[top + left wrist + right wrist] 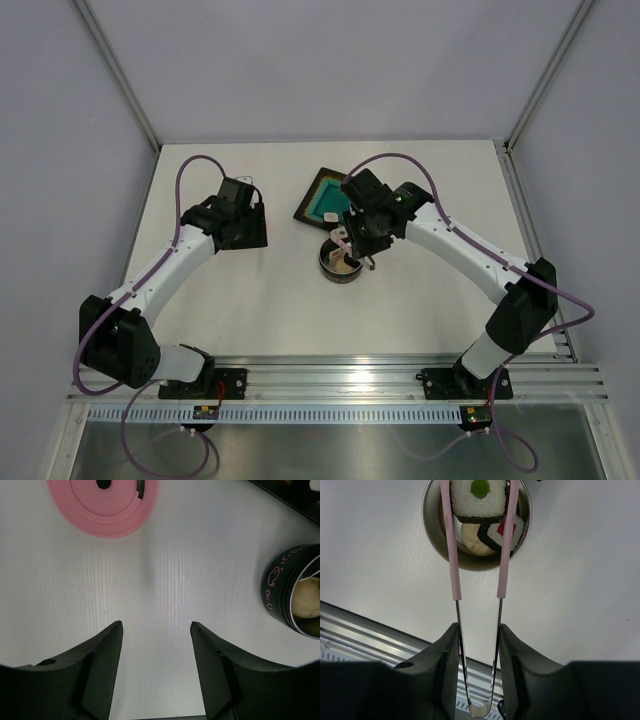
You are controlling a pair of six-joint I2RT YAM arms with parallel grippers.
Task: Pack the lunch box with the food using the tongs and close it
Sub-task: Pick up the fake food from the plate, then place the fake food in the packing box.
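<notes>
Right gripper (478, 630): clamped on the tongs (455, 570), which pinch a rice cube (479, 497) over the lunch box (431, 535).
Left gripper (156, 627): fingers apart, holding nothing.
Done: two pieces (472, 535) lie in the box.
Left: release this cube, fit the lid (102, 507).
Lid: 11 o'clock of the left fingers, clear only in the left wrist view.
Tray (325, 197): 12 o'clock of the box, top view.

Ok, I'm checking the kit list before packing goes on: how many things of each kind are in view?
Food pieces: 3 (green-centred, red-centred, beige)
Lunch box: 1
Pink lid: 1
Tongs: 1
Tray: 1
Total: 7
</notes>
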